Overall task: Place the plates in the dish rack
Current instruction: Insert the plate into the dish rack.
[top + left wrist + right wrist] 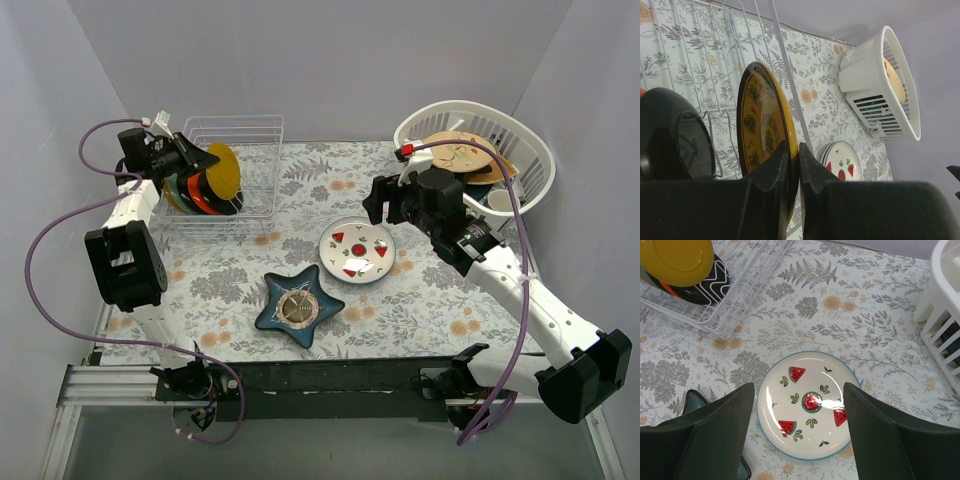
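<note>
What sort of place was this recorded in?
Probably a test booth staged as a dish station, not a real kitchen: plain walls close in one floral-clothed table holding a wire dish rack and a white slotted basket of dishes.

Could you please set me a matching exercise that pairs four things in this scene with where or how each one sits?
Things
1. yellow plate
2. watermelon plate
3. star-shaped dish
4. white basket

Places or states
A. far right corner of the table, holding dishes
B. on edge, pinched by the shut left gripper at the dish rack
C. flat, nearest the arm bases
D. flat, under the open right gripper

Pairs: 1-B, 2-D, 3-C, 4-A
</note>
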You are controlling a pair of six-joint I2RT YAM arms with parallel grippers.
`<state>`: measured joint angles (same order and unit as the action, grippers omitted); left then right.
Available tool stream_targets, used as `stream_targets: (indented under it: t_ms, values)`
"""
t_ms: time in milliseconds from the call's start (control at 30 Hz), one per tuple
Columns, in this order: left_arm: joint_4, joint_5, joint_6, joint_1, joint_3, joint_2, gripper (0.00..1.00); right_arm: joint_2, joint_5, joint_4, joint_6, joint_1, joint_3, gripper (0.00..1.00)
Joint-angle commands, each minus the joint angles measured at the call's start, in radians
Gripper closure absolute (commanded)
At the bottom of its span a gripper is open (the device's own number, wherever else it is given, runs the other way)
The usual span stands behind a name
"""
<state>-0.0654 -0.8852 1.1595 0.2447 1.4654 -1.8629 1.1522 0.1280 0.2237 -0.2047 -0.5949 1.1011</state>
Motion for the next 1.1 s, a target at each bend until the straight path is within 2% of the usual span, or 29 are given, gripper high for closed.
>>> stream_targets:
  t_ms: [0,500,1067]
  values:
    - [0.036,-0.029,-0.027,-0.001,0.038,0.001,1.0,-0.016,0.004,-0.02,-0.009,0.004,0.003,0.2]
    - [0.015,0.083,-0.083,0.013,-0.069,0.033,1.0,0.0,0.002,-0.017,-0.01,0.006,0.005,0.2]
    - [0.105,-0.004,0.016,0.065,-0.062,0.079,1.0,0.007,-0.011,-0.024,-0.024,0.004,-0.004,0.2]
